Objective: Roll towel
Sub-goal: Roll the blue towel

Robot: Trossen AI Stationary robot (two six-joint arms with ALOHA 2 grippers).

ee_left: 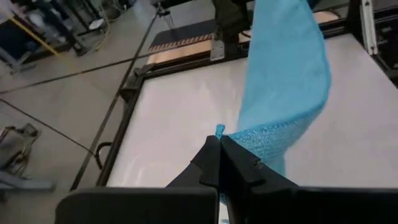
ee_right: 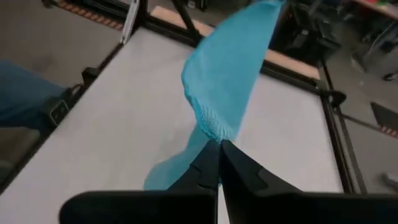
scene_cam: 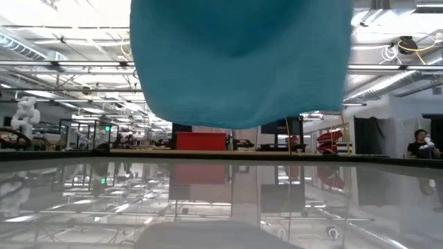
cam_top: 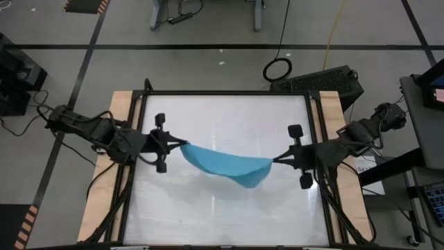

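Observation:
The turquoise towel hangs in the air between my two grippers, over the middle of the white table. My left gripper is shut on its left end and my right gripper on its right end. The low view shows the towel's sagging lower edge well above the tabletop. Each wrist view shows the cloth running away from the shut fingertips toward the other arm: towel from my left gripper, towel from my right gripper. My left gripper pinches the towel's bunched left end between its two fingers, slanting down from the table's left side. How many layers it has, I cannot tell. The cloth is lifted clear and sags toward the other arm. My right gripper pinches the towel's gathered right end between its two fingers, slanting down from the table's right side. The cloth there is puckered; the layers cannot be counted. The towel hangs clear of the table, slack in the middle.
A black frame and wooden side strips border the tabletop. A black device sits beyond the far right corner. In the low view the room lies behind the table, with a person seated far off.

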